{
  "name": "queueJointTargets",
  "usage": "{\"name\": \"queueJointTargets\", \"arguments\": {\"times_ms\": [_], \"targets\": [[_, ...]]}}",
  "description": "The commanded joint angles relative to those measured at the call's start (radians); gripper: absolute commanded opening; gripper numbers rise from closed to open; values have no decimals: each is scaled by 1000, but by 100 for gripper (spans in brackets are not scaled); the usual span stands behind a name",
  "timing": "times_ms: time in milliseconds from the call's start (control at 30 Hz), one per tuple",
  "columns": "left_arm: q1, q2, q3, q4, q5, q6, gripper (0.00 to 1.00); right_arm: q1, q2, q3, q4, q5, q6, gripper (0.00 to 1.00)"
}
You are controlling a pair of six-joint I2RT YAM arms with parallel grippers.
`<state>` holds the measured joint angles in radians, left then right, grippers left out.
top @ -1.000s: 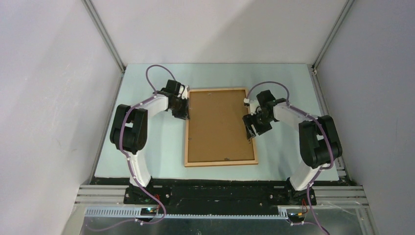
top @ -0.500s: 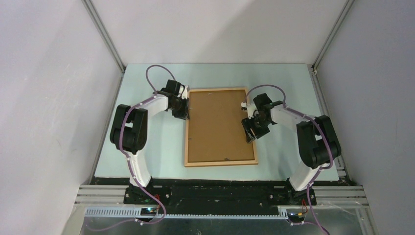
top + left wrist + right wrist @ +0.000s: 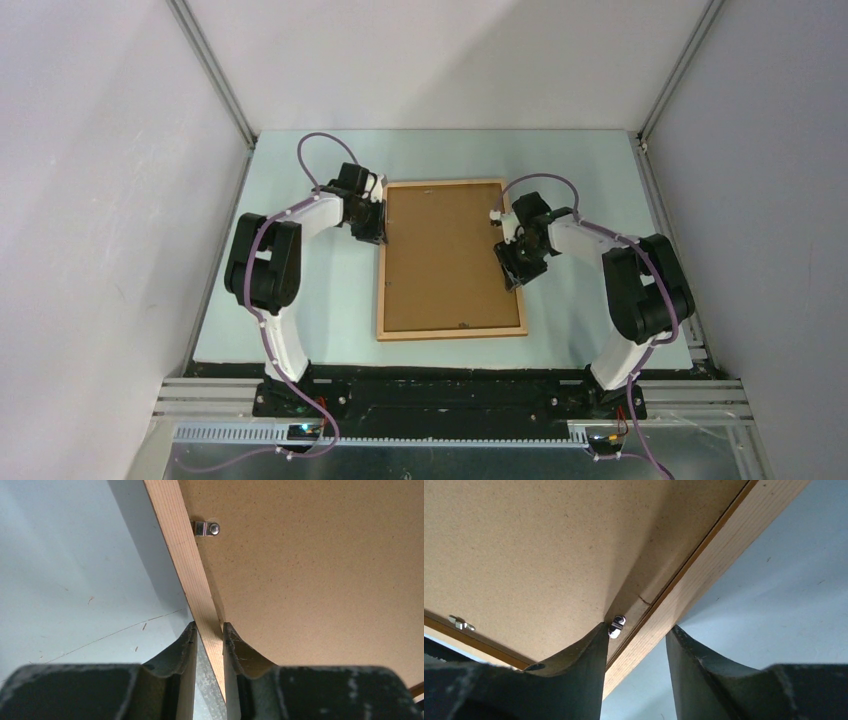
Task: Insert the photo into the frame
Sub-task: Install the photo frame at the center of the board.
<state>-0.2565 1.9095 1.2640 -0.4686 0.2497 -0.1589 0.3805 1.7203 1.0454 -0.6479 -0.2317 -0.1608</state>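
The frame (image 3: 452,331) lies flat on the pale table with its back up, and a brown backing board (image 3: 445,255) fills it. The photo is hidden. My left gripper (image 3: 375,232) is shut on the frame's left rail (image 3: 180,545), one finger outside it and one on the board (image 3: 310,570). My right gripper (image 3: 512,272) is open astride the right rail (image 3: 704,575). Its inner finger (image 3: 589,665) rests on the board beside a metal clip (image 3: 616,625). The outer finger (image 3: 694,670) is right at the rail's outer edge, over the table.
Small metal clips (image 3: 206,528) (image 3: 461,624) sit along the frame's inner edge. The pale table (image 3: 300,300) is walled by grey panels at left, right and back. Both arm bases are at the near edge.
My right gripper has shifted a little left onto the frame's right edge and its jaws have narrowed. The left arm and the frame have not moved.
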Motion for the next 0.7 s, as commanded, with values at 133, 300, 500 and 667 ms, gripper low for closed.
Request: {"name": "queueJointTargets", "arguments": {"times_ms": [133,300,500,667], "targets": [[12,18,-16,9,8,1,25,4,12,2,32,20,-13,39],[14,13,-18,9,9,2,25,5,10,3,33,8,-26,36],[18,14,-18,9,11,2,25,2,5,7,35,-6,-38,31],[18,14,-20,10,12,2,25,-8,2,14,33,-21,-40,33]]}}
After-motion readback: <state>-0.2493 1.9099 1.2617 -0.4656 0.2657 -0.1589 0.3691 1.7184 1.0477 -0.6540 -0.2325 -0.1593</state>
